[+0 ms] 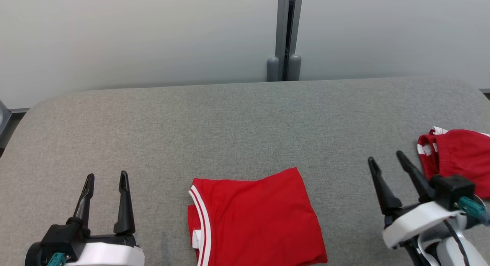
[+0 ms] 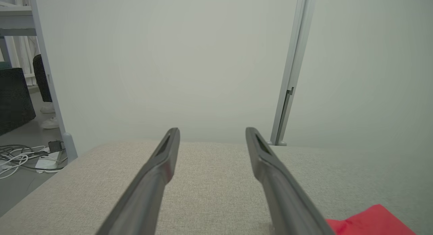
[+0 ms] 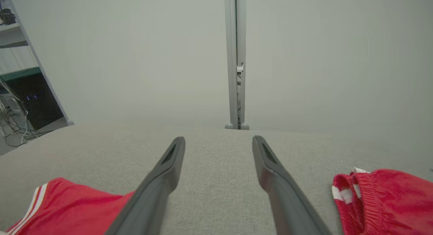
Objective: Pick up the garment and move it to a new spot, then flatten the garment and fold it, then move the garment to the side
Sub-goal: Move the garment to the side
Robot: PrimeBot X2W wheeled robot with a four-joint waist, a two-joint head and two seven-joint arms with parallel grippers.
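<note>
Here the red shirt (image 1: 254, 218) lies folded on the grey table (image 1: 229, 120), in the middle, close to the robot. The left gripper (image 1: 106, 176) is off to its left, fingers wide, holding nothing. The right gripper (image 1: 386, 157) is off to its right, fingers wide too, and empty. Red shorts (image 1: 459, 159) lie bunched up just beside the right gripper, at the far right.

A grey fabric-covered table (image 1: 229, 116) with rounded corners stands before pale, evenly lit wall panels (image 1: 134, 36) joined by a grey metal post (image 1: 285, 32), while past the left panel's edge lie a grey floor (image 2: 20, 187), loose white cables (image 2: 17, 157) and a shelf (image 3: 13, 35) above a dark cabinet (image 3: 33, 99).
</note>
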